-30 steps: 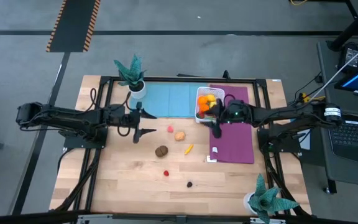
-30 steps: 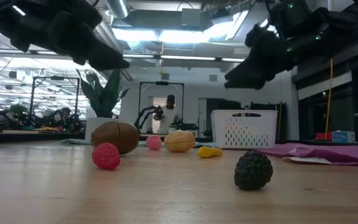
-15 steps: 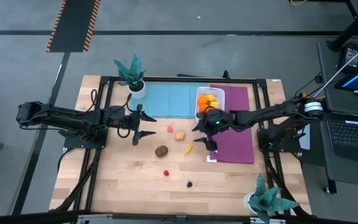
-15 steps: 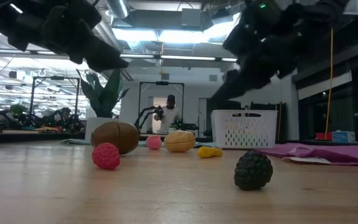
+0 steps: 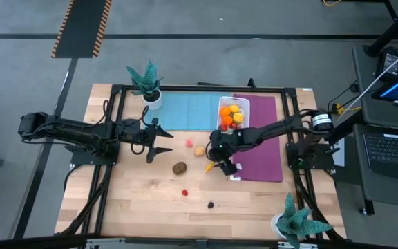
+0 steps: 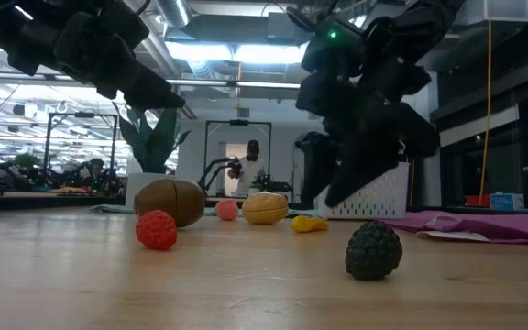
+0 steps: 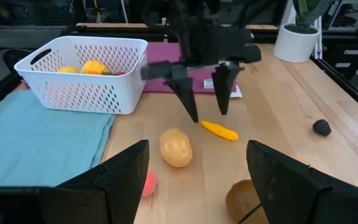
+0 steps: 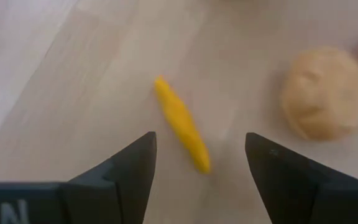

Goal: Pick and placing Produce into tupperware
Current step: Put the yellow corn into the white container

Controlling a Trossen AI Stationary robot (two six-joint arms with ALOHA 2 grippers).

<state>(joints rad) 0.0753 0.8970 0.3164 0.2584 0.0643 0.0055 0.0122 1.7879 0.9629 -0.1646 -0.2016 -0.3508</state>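
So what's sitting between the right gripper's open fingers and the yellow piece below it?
Nothing. In the right wrist view the yellow piece lies on bare wood, framed by the right gripper, fingers open. The left wrist view shows the fingertips just above it, not touching.

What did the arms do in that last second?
The right pincer swung away from the basket and out over the wood, and now hangs open just above the yellow piece. It has taken hold of nothing. The left pincer and the loose produce stayed put.
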